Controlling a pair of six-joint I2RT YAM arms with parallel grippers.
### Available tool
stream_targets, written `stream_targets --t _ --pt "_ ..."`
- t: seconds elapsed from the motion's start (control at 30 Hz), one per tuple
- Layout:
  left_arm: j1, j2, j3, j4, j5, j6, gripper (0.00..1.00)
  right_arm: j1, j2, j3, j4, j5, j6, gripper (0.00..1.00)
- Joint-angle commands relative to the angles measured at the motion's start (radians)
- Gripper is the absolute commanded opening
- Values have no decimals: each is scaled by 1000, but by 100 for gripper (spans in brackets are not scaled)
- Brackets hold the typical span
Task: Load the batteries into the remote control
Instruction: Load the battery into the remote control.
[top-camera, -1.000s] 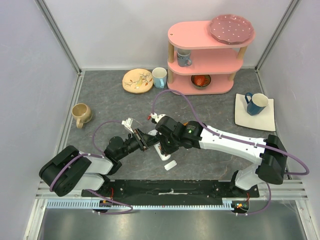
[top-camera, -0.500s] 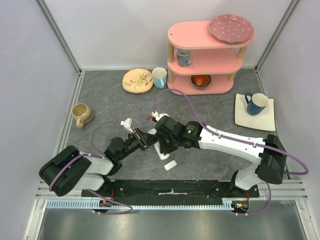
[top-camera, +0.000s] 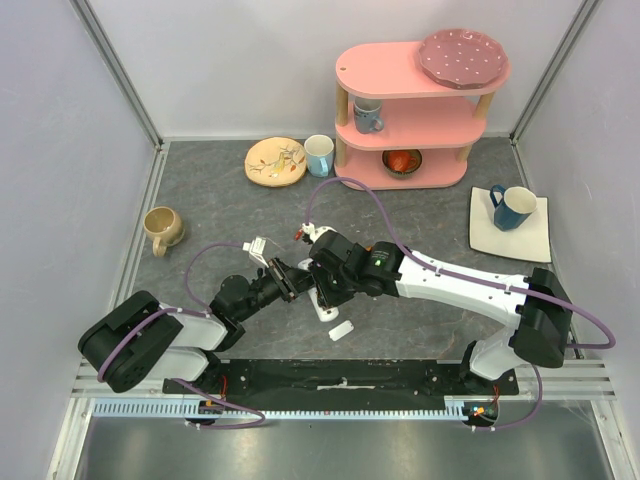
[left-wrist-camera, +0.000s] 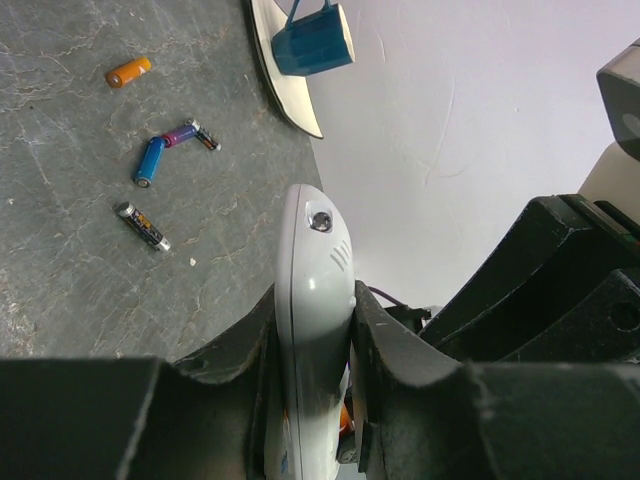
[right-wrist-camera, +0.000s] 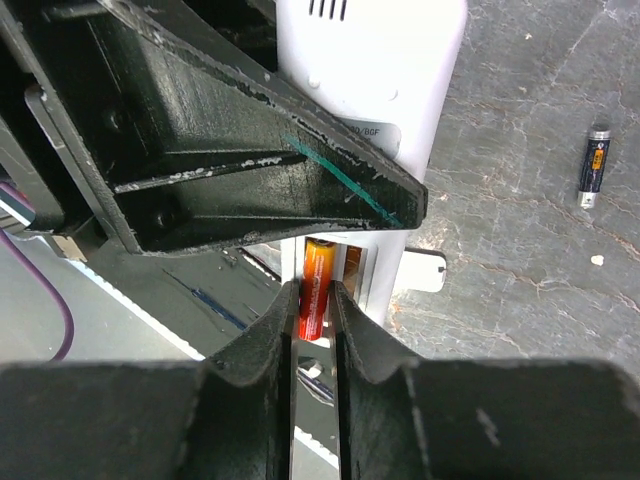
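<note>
The left gripper (left-wrist-camera: 315, 298) has its two black fingers (left-wrist-camera: 240, 345) pressed against the long sides of the slim white plastic remote control (left-wrist-camera: 312, 240). The remote stands on edge between them, its rounded end poking out past the fingertips.

Beyond those fingertips and to their left, five loose batteries lie on the grey marbled tabletop (left-wrist-camera: 70, 270), all apart from the remote. A dark cylindrical battery (left-wrist-camera: 142, 225) is nearest. A blue cylindrical battery (left-wrist-camera: 150, 161) lies further out, with a purple battery (left-wrist-camera: 190, 133) meeting its end at an angle and a small black battery at the purple one's other end. An orange cylindrical battery (left-wrist-camera: 130, 71) is furthest. Further out again, ahead of the fingertips, a dark blue ceramic mug (left-wrist-camera: 315, 40) stands on a white square plate (left-wrist-camera: 285, 90).

In the top view the two arms meet tip to tip over the remote. A small plain white oblong cover (top-camera: 341, 329) lies on the table just to the near side of them, touching neither.

The right gripper (right-wrist-camera: 314, 300) pinches an orange-red cylindrical battery (right-wrist-camera: 318, 262) between its fingertips. The battery's far half sticks out beyond them, over the open recess in the remote's back. Whether it is seated there cannot be told. One black finger of the left gripper crosses just ahead of the right fingertips, clamped along the remote's side.
</note>
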Motion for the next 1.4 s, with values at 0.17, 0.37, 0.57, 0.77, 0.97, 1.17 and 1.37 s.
stream_targets --t 0.17,0.37,0.57,0.77,0.97,1.17,1.37 --pt "-41 -5 18 414 99 -6 2 -8 6 19 224 12 -5 27" --pt "-41 -2 18 414 95 -4 2 -8 2 21 215 9 -7 33" --pt "-41 5 19 414 95 -7 2 -8 3 21 210 18 -8 34" --pt "-41 9 11 414 75 -10 2 -8 0 45 198 25 -13 36" --pt "-41 12 11 414 69 -12 2 -8 -3 65 167 35 -21 37" --pt "-37 -5 1 414 43 -12 2 -10 -24 65 130 44 -34 38" --pt "-18 -17 1 414 44 -24 2 -10 -52 39 72 32 -65 38"
